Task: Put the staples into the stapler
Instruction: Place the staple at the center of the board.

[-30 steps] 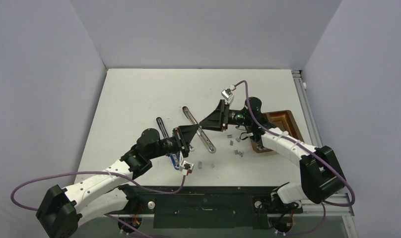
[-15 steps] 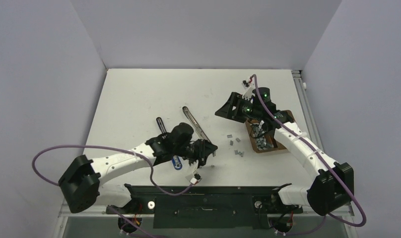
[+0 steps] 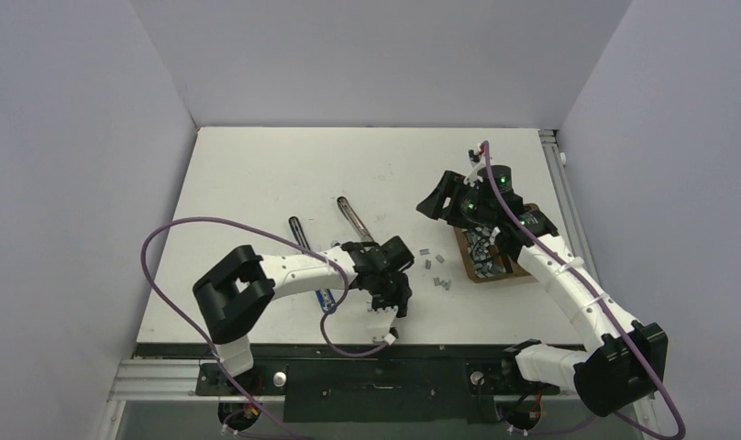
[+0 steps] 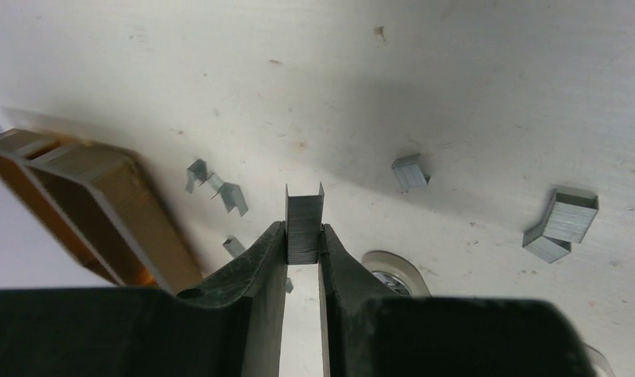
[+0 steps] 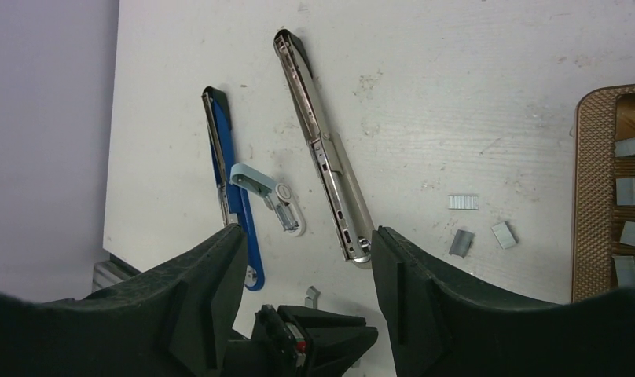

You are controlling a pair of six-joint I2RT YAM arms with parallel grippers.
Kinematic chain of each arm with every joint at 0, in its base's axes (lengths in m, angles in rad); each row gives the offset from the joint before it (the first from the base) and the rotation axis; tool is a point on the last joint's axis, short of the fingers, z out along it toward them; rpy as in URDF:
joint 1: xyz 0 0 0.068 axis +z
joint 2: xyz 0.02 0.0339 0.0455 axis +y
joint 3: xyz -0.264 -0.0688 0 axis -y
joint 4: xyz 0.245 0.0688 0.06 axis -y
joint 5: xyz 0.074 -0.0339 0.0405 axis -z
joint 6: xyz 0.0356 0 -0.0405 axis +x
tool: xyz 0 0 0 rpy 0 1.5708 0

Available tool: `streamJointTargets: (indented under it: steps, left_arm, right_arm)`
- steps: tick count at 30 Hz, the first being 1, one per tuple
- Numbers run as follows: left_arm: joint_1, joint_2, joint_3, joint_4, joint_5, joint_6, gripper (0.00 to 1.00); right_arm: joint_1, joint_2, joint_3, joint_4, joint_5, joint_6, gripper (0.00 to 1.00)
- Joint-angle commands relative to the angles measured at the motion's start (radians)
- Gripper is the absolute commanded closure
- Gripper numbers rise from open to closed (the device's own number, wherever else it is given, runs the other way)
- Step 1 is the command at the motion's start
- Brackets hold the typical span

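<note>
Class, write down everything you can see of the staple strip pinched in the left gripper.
The staple strip is a short silvery-grey metal block of fine stacked staples, with a U-shaped end at the top. It stands upright, its lower part clamped between the left gripper's black fingers, its upper part sticking out free.

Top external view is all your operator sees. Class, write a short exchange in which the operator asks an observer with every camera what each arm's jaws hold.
Operator: Do the left jaws hold anything?
Observer: Yes. The left gripper is shut on one staple strip, pinched by its sides.
Operator: And the right jaws?
Observer: The right gripper is open and empty; its wrist view shows nothing between the jaws.
</note>
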Motion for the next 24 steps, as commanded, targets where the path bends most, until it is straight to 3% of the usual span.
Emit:
streamJointTargets:
  steps: [1, 15, 24]
  left_arm:
    - [-0.025, 0.054, 0.073, -0.124, -0.053, 0.117, 0.87]
    - [-0.078, 0.157, 0.106, -0.062, -0.102, 0.09, 0.79]
    - [-0.081, 0.146, 0.11, -0.08, -0.122, 0.079, 0.66]
  right_arm:
    - [-0.017, -0.033, 0.01, -0.011, 0.04, -0.022, 0.42]
    - [-0.067, -0.083, -0.078, -0.022, 0.017, -0.034, 0.42]
    - [-0.113, -0.107, -0.103, -0.042, -0.008, -0.048, 0.42]
